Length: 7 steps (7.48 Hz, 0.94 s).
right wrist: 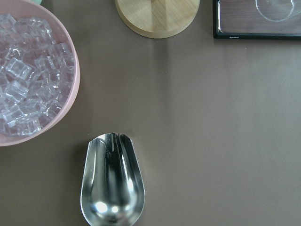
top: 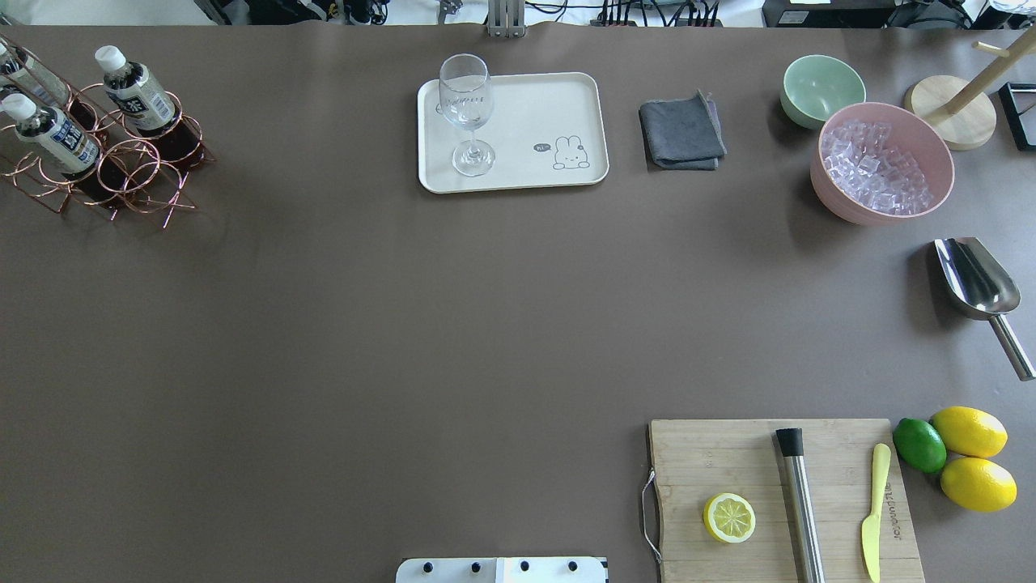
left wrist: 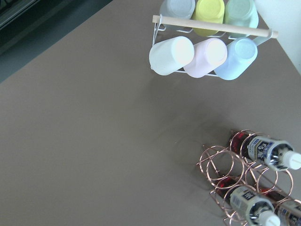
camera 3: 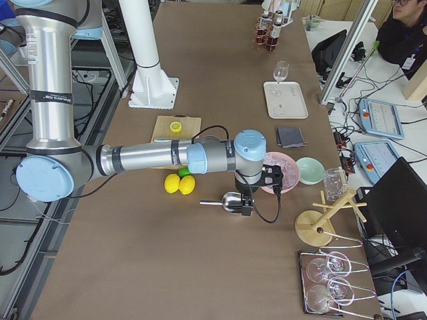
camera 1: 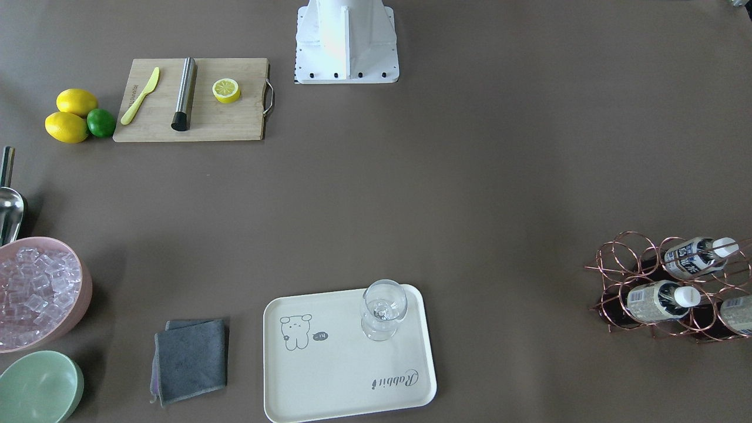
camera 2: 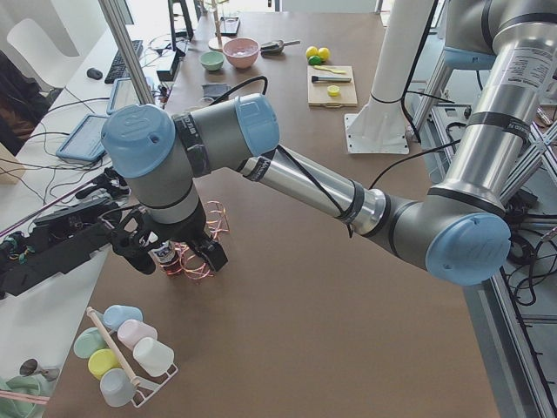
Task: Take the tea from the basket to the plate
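Three tea bottles [top: 133,89] with white caps stand in the copper wire basket [top: 137,174] at the table's far left corner; they also show in the front view [camera 1: 661,299] and the left wrist view [left wrist: 270,153]. The cream plate [top: 534,105] lies at the far middle and holds a wine glass [top: 468,113]. My left gripper [camera 2: 178,259] hangs just over the basket [camera 2: 204,248], seen only in the left side view, and it is open. My right gripper [camera 3: 257,193] hangs over the metal scoop [camera 3: 230,200]; it is open too.
A pink bowl of ice [top: 882,162], green bowl [top: 821,89], grey cloth [top: 681,134] and wooden stand [top: 951,121] line the far right. A cutting board [top: 781,498] with lemon half, muddler and knife sits near right, lemons and a lime [top: 919,444] beside it. A cup rack [left wrist: 207,42] stands left of the basket.
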Motion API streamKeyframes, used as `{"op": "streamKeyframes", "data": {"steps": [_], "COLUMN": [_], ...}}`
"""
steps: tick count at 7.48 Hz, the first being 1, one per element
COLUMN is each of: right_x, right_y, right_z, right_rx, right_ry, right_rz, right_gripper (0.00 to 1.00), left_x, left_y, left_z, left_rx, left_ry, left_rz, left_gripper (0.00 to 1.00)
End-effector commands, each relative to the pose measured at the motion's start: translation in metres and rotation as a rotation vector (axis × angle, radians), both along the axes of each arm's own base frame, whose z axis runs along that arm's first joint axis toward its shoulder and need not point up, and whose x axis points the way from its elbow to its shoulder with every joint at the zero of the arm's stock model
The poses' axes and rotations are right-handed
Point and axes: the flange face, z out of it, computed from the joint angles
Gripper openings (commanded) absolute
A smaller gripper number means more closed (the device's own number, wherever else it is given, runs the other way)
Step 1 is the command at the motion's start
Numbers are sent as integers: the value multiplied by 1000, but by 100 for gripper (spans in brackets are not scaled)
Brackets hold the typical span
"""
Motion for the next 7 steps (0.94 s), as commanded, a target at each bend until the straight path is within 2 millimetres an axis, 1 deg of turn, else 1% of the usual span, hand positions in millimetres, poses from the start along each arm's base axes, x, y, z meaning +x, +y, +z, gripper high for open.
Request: {"op": "streamKeyframes", "data": {"steps": [1, 2, 3, 4, 5, 6, 7], "right_x": [-19, -30, -43, -53, -70, -69, -82], "right_y": [12, 7, -1, -1, -4, -1, -5], "right_z": [-35, -65, -86, -106, -132, -137, -137], "right_rx": [50, 133, 315, 464, 594, 599, 641], "right_ry": [-133, -268, -281, -295, -309, -326, -326], "right_rz": [-48, -88, -137, -176, -213, -201, -230], "right_gripper": [100, 100, 100, 100, 100, 100, 100], "left_x": [39, 53, 71, 86, 130, 163, 190], "left_y": [-63, -84, -103, -117, -140, -155, -165], "left_z": [3, 9, 27, 29, 5, 1, -7], "left_rx": [-62, -17, 41, 79, 56, 52, 57], "left_ry": [-6, 20, 62, 68, 74, 78, 87], "left_rz": [-112, -106, -85, -62, -44, -44, -67], "left_gripper": [98, 98, 98, 98, 98, 98, 98]}}
